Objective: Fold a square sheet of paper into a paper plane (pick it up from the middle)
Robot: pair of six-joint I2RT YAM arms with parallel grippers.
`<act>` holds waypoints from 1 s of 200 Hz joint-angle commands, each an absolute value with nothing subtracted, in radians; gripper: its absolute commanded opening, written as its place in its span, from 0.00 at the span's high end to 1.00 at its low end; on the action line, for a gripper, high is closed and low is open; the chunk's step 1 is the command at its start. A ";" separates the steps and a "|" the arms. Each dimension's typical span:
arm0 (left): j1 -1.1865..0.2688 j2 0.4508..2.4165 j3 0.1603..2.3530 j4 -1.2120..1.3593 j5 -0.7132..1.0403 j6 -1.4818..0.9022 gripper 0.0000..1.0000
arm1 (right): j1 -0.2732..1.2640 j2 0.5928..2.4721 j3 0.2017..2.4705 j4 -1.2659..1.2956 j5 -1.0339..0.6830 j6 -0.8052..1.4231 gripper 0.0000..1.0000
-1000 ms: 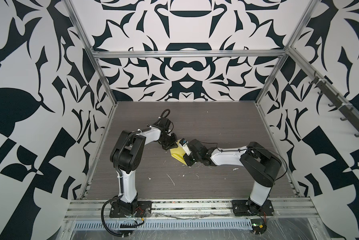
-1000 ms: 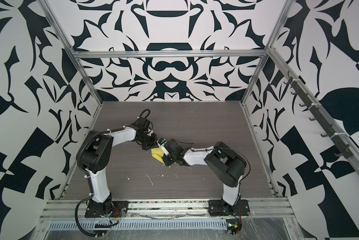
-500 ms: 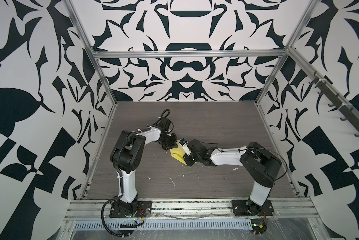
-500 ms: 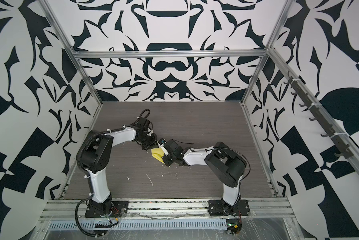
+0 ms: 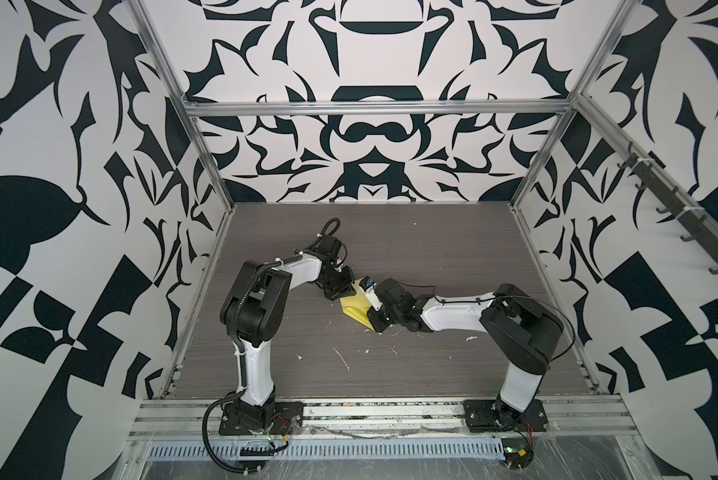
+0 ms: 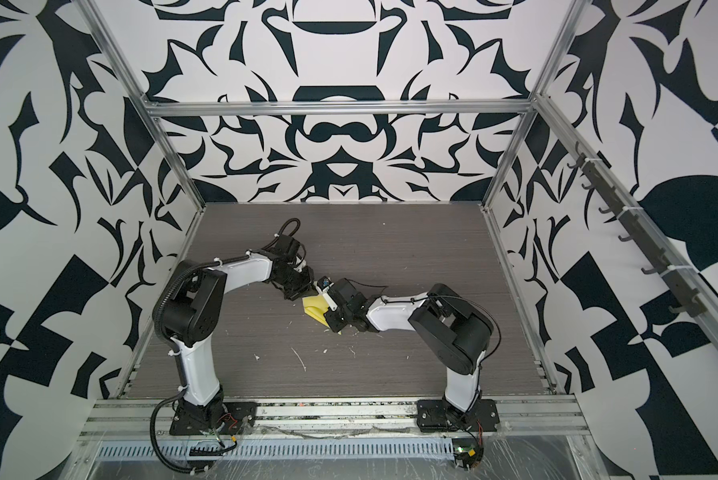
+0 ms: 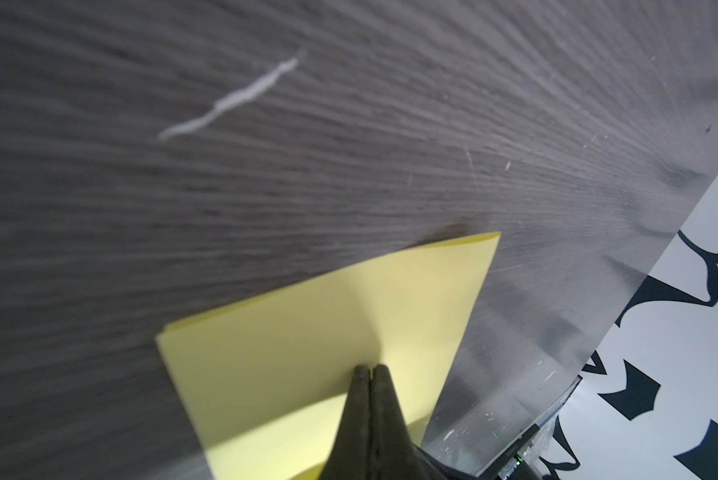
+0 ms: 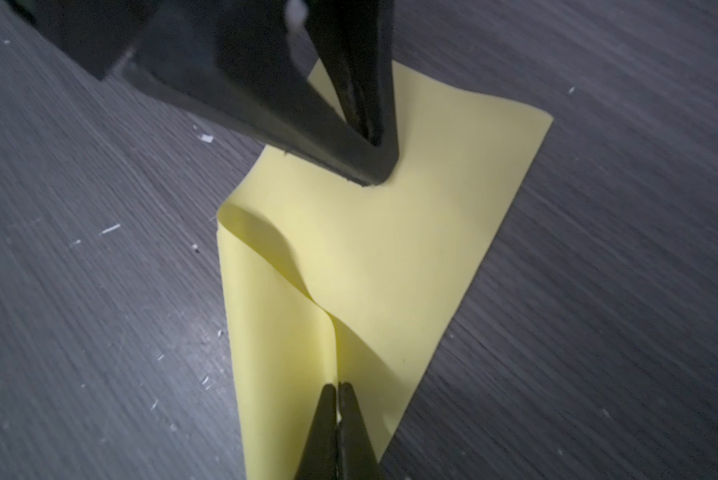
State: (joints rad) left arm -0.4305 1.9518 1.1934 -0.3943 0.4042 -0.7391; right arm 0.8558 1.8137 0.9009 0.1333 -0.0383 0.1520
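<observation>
Right wrist view, Dana: my right gripper (image 8: 337,388) is pinching a raised ridge of the paper (image 8: 390,257), jaws pressed together on it. The left gripper (image 8: 372,166) is pressing down on the paper at the end far from my pinch, tips shut, gripping nothing that I'm seeing.

Copy, Lee. Where is the paper lying on the table (image 5: 432,257)?

Near the centre in both top views, partly folded; the left wrist view is showing doubled layers along one edge. Left is sitting at its 11 o'clock, right at its 4 o'clock. White flecks (image 5: 342,359) are lying toward 6 o'clock, apart from it.

So you're judging this as mid-fold?

Yes, I'm reading it as forming a crease, with most folds left to do. Next I'm planning on carrying the pinched ridge over and flattening it, with the left pinning so the thin paper isn't sliding or tearing.
</observation>
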 commanded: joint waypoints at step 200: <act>-0.437 2.018 1.181 -0.447 0.348 -0.732 1.00 | 0.847 1.806 0.926 0.114 -0.019 0.168 1.00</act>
